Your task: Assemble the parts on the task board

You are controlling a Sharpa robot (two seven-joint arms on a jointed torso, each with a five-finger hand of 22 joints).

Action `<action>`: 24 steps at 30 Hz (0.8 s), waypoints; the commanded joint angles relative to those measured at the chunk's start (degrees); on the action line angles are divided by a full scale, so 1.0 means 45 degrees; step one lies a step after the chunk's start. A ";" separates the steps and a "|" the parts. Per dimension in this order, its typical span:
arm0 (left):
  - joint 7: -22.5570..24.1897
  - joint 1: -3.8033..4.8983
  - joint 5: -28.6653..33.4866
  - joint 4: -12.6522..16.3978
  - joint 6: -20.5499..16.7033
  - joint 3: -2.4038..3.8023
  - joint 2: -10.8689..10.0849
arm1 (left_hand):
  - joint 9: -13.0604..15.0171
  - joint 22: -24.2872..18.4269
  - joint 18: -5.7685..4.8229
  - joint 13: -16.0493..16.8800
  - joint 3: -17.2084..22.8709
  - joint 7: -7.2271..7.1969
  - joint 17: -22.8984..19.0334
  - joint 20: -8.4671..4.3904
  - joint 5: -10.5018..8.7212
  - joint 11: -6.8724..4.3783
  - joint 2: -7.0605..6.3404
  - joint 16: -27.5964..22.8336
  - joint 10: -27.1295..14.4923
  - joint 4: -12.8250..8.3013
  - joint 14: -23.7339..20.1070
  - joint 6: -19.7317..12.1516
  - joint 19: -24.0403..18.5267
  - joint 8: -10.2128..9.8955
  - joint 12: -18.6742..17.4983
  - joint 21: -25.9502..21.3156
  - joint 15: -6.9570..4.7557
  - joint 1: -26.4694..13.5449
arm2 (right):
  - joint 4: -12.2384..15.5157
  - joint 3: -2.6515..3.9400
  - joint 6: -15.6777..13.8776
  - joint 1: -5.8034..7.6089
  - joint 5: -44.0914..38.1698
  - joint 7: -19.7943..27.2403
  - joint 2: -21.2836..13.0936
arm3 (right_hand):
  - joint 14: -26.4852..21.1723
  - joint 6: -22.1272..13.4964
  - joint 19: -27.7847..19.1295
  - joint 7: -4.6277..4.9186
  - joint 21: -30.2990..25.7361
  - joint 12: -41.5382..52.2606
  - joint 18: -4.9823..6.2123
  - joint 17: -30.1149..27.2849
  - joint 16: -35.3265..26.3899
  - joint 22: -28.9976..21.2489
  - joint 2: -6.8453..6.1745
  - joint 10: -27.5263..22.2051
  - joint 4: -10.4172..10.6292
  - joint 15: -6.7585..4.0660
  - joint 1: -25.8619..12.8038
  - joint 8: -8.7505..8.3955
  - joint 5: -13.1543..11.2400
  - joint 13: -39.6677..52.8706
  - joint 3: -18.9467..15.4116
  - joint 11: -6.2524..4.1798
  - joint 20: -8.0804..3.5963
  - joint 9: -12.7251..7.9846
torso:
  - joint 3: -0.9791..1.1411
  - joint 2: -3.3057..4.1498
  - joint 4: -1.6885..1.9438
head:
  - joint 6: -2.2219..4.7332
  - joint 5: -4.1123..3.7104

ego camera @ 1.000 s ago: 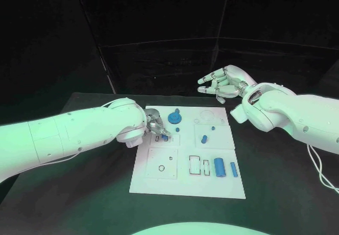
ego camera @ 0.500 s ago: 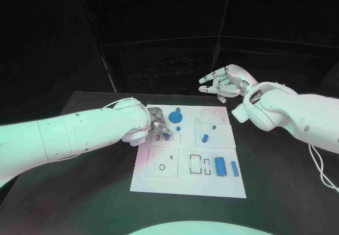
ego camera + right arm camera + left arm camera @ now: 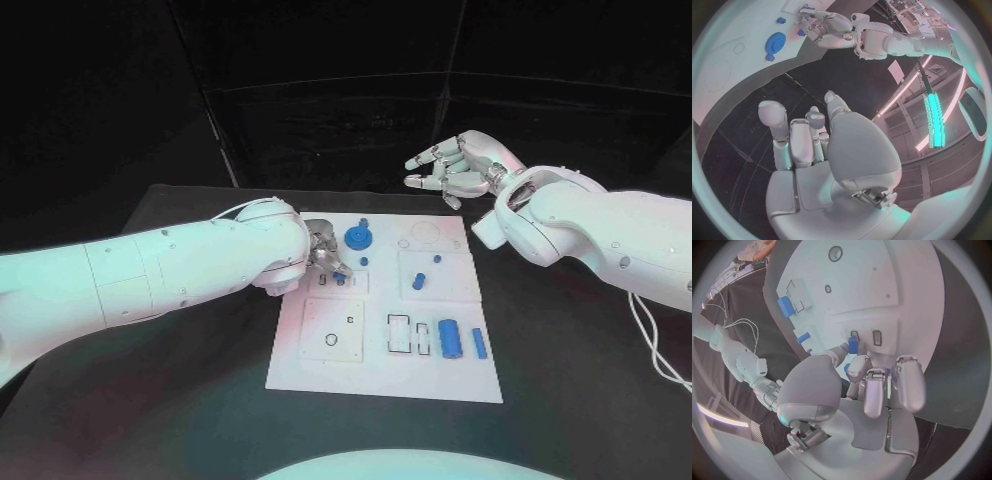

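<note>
On the task board's upper left part, a small blue part is pinched upright at a slot by the left hand, while the right hand is held empty, fingers loosely curled and apart, beyond the board's far edge.

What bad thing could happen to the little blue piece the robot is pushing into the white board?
The left hand holds a small blue part at a slot in the task board. If the part goes in tilted, it might jam or slip from the fingers. The hand also crowds the slot in the head view, so aiming may be harder.
</note>
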 commanded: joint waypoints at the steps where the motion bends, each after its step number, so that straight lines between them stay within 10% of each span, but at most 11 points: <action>1: -0.0233 -0.0021 -0.0171 -0.0052 0.0490 -0.0020 0.0007 | -0.0006 0.0021 -0.0131 -0.0013 0.1780 -0.0066 0.3354 -0.0026 0.0043 -0.0037 0.0079 0.0039 -0.0043 -0.1672 0.1321 0.0071 0.0099 0.0068 -0.0069 0.0039 0.0017 -0.0081 | 0.0012 0.0007 0.0014 0.0025 -0.0084 0.0002 0.0012 | 0.0265 -0.0062 0.0036 -0.0017 -0.0042 0.0018 0.0087 0.0011 -0.0029 -0.0011 0.0028 -0.0015 -0.0033 -0.0079 0.0042 0.0066 0.0087 -0.0008 -0.0069 -0.0034 0.0007 0.0001 | -0.0004 -0.0006 0.0009 | -0.0019 -0.0017; 24: -0.0167 -0.0032 -0.0267 0.0019 0.0912 -0.0022 -0.0054 | 0.0183 0.0035 -0.0129 -0.0153 0.1866 -0.0158 0.3354 -0.0055 0.0032 -0.0106 -0.0014 0.0039 -0.0003 -0.1524 0.1321 0.0261 0.0102 0.0278 -0.0156 0.0031 -0.0027 -0.0397 | -0.0090 0.0006 0.0032 0.0023 -0.0087 0.0026 0.0112 | 0.0265 -0.0065 0.0031 -0.0016 -0.0060 0.0014 0.0091 0.0012 -0.0032 -0.0035 0.0028 -0.0023 -0.0022 -0.0078 0.0037 0.0071 0.0098 -0.0015 -0.0081 -0.0033 0.0006 0.0000 | 0.0001 -0.0007 0.0014 | -0.0059 -0.0005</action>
